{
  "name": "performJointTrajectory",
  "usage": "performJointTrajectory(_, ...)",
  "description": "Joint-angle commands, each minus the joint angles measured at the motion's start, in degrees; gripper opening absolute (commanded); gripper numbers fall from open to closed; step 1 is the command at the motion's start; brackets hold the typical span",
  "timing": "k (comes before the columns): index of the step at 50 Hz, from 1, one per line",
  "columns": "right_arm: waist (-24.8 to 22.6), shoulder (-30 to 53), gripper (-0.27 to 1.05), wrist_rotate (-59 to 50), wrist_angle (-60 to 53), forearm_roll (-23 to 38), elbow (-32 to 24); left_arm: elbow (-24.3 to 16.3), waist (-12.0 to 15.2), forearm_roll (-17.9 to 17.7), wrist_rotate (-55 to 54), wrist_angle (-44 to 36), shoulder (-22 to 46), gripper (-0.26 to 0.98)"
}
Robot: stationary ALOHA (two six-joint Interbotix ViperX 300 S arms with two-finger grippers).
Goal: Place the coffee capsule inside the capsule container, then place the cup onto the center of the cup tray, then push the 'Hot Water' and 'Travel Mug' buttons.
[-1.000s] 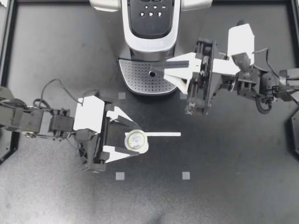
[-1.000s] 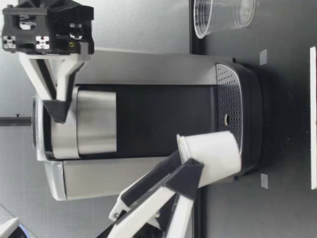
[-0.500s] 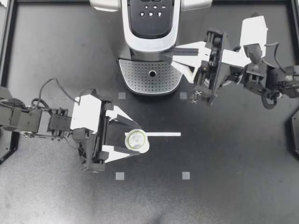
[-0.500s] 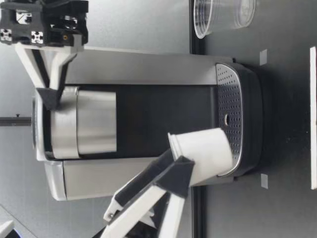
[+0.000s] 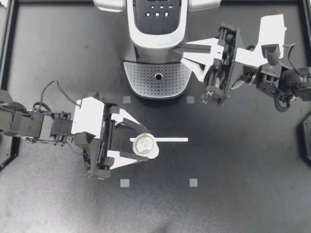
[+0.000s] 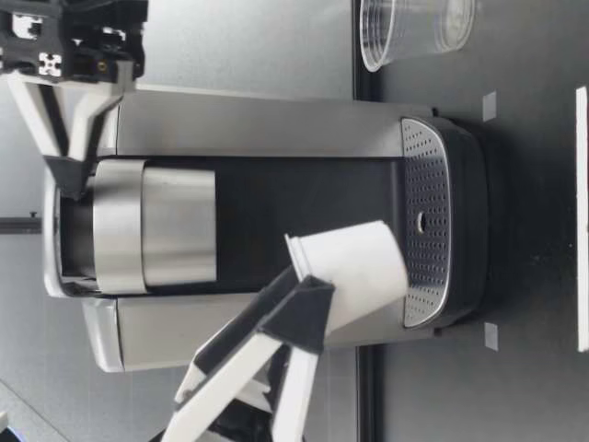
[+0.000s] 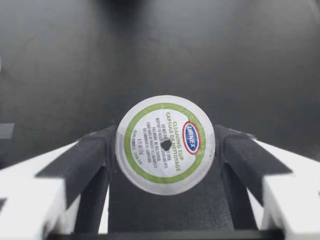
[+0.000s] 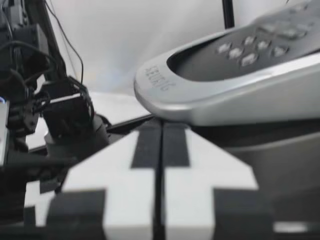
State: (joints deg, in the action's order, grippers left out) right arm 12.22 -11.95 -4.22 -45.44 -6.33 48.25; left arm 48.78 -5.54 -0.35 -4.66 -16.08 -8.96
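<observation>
My left gripper (image 5: 140,144) is shut on a white coffee capsule (image 5: 145,144) with a green-ringed foil top, held above the table in front of the coffee machine (image 5: 156,29). In the left wrist view the capsule (image 7: 165,144) sits squeezed between both dark fingers (image 7: 87,160). My right gripper (image 5: 176,47) is shut, its tips tucked under the front edge of the machine's lid (image 8: 225,95), which stands slightly raised (image 6: 120,226). The capsule (image 6: 354,276) hangs well above drip-tray height. A clear plastic cup (image 6: 414,28) stands beside the machine.
The perforated cup tray (image 5: 158,77) lies bare at the machine's base. The button panel (image 5: 158,10) sits on top of the lid. A white strip (image 5: 171,140) and small grey squares (image 5: 125,183) mark the black table.
My right gripper rose and drew toward the machine's back, lifting the lid's front edge. My left gripper rose a little with the capsule.
</observation>
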Motion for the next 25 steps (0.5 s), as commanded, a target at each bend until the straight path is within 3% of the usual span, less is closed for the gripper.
performJointTrajectory(1,2.64,-3.16,0.06,0.18,-1.76,-0.26,-2.9,-1.32,-0.18,-0.09,0.09,-0.62,-1.41,0.55)
performJointTrajectory(25,7.47,-1.41,0.06,0.18,-1.76,-0.26,-6.94,-1.41,-0.18,-0.09,0.18,-0.7,-1.23,0.55)
